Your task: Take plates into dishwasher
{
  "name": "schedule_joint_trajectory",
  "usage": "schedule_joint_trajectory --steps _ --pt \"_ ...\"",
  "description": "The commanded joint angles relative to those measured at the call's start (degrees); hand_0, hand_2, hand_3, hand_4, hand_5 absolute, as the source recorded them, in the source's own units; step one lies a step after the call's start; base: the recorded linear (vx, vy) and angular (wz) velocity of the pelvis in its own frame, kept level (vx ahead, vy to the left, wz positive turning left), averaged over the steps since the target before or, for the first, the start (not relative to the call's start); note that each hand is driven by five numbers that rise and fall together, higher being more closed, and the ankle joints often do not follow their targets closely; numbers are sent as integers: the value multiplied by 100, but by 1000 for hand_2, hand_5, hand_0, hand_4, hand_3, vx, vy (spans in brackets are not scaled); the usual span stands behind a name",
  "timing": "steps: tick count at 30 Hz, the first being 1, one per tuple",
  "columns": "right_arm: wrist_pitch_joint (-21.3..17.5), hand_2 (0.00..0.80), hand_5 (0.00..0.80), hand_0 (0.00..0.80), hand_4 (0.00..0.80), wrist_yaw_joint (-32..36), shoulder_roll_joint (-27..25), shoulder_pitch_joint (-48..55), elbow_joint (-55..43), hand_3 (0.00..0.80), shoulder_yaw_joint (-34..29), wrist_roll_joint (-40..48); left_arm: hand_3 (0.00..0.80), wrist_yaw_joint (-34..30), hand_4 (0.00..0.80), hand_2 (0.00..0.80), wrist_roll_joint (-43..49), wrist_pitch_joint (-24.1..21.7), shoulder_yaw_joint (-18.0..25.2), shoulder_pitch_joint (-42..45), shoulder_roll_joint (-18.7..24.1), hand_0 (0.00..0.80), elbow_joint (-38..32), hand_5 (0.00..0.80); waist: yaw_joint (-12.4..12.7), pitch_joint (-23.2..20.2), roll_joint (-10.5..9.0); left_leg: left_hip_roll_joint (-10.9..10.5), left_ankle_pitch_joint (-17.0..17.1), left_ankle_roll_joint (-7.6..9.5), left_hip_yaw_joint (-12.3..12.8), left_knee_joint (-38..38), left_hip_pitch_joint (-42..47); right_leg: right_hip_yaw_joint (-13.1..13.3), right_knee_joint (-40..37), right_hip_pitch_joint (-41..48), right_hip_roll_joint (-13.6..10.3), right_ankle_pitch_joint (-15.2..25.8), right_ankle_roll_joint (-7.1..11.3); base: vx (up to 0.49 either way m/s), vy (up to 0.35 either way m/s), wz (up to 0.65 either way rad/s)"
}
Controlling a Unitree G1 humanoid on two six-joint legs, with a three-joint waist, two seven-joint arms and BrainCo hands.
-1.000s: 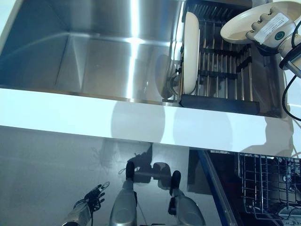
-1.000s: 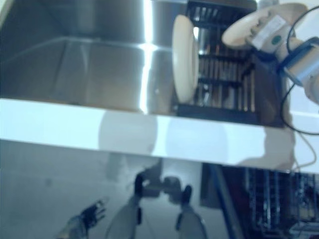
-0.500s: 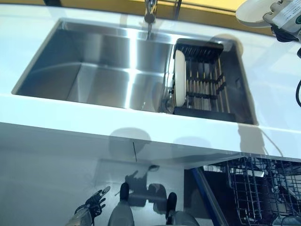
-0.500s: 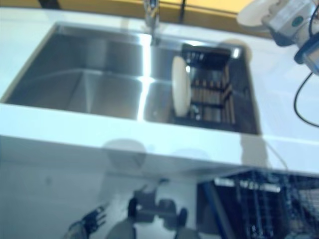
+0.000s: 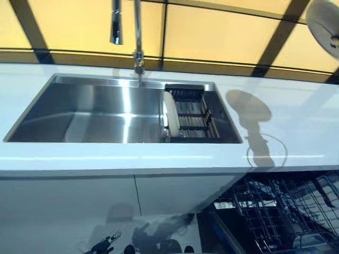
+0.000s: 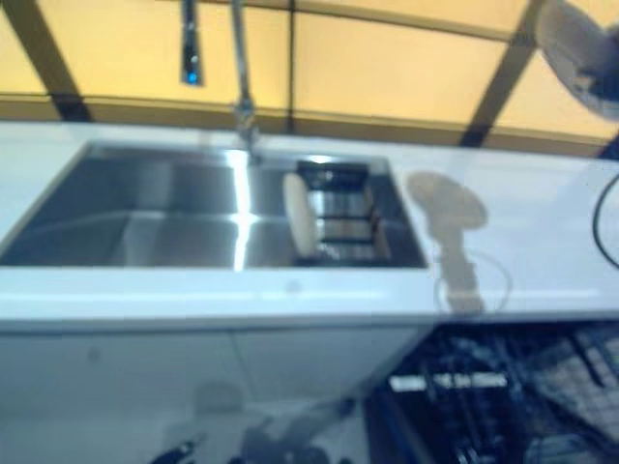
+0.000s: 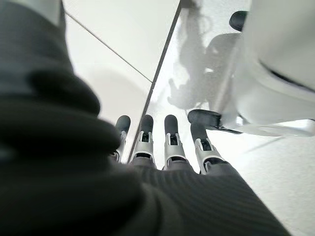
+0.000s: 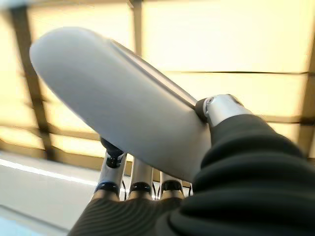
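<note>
Whole scene shifted against half a second ago: sink now lower and smaller in the frame, a yellow panelled wall filling the top, so a camera tilt rather than any move of the fixtures. Held plate now cut off at the upper right corner of the left eye view, where earlier it showed with the hand on it.

Two plates counted. One stands on edge at the left end of the single dark rack inside the sink, centre of the frame. The other sits high at upper right, pinched by the right hand: thumb on one face, fingers under the other, seen best in the right wrist view. One tap at top centre. One wire dishwasher basket pulled out at lower right, below the white counter.

Left hand low at bottom left of the left eye view, small and dim there; left wrist view shows its fingers straight and loose, holding nothing. Right eye view probably shows the same hand as a faint dark shape.
</note>
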Motion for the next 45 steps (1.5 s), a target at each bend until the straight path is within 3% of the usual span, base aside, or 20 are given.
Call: schedule_joint_trajectory --steps 1,5,9,17,24,33,45 --pt "212 800 800 800 800 334 -393 75 313 800 -661 862 0 -68 0 0 386 -110 36 -342 103 0 351 0 -157 -58 -169 195 -470 -17 -5 19 467 136 21 91 -57 72 314 -25 -45 -32" --pt "363 800 800 800 800 1107 -414 924 263 800 -1508 1449 0 -96 0 0 498 -59 33 -366 90 0 389 0 -411 -82 -181 270 -489 -16 207 19 595 335 21 85 9 92 284 -9 -31 -34" --pt "277 800 800 800 800 1625 -449 1778 320 800 -2252 1654 0 -88 0 0 551 -37 1 -410 40 0 414 0 -705 -108 -183 340 -520 -34 449 19 742 563 21 56 79 130 271 4 -19 -33" --pt "114 800 800 800 800 1986 -537 3017 450 800 -3256 1671 0 -67 0 0 558 91 -28 -507 39 0 388 0 -1113 -114 -166 468 -587 -81 925 19 950 900 21 -113 163 249 319 -9 -21 -31" --pt "-3 800 800 800 800 2336 -378 4075 281 800 -3975 1665 0 -110 0 0 632 164 -1 -554 85 0 389 0 -1329 -72 -145 517 -658 -88 1128 19 1032 1064 21 -313 183 346 352 -12 -27 -19" --pt "-324 800 800 800 800 2207 27 4411 88 800 -3950 1488 0 -68 0 0 569 211 -43 -651 94 0 327 0 -1385 31 -71 536 -681 -86 1142 19 973 1070 21 -505 175 406 372 -19 -33 -6" --pt "-174 800 800 800 800 1676 509 3912 -118 800 -3271 690 0 -137 0 0 431 189 -149 -762 133 0 203 0 -1273 415 184 481 -585 -129 891 19 702 861 21 -707 34 429 352 -43 -21 7"
